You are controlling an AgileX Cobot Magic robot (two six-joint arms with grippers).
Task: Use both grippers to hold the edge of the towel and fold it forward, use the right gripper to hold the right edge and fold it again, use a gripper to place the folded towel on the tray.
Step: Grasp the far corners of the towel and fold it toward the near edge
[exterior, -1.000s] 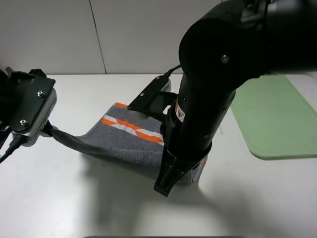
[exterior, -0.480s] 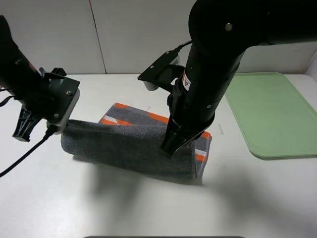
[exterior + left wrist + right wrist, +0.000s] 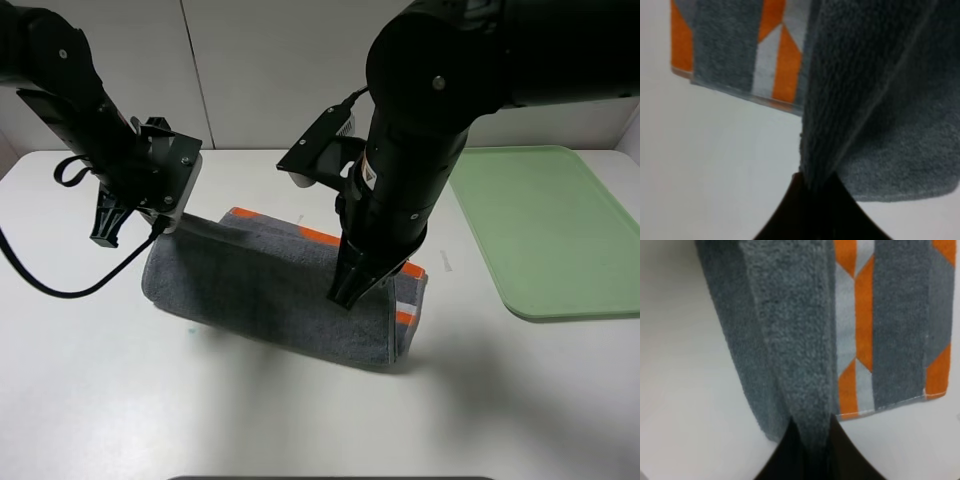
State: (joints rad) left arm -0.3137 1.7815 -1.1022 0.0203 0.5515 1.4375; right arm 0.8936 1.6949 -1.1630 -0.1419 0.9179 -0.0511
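Could easily lose the towel (image 3: 265,295) edge mid-fold here: thick fluffy terry bunched into a soft ridge, pinched tight in both the left gripper (image 3: 172,226) and the right gripper (image 3: 346,294), so crooked fold or slipped corner likely with any uneven pull. Sits mid-frame, draped over itself, orange-and-white band peeking out behind. Smooth pale green tray (image 3: 545,235) off at the right, rounded corners, low rim.

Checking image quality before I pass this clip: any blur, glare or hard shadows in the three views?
Exterior high: sharp, evenly lit, only soft shadows on the table around the towel, no glare. Left wrist: towel pile soft, slightly out of focus; jaws a featureless black silhouette. Right wrist: pile somewhat crisper, jaws equally black.
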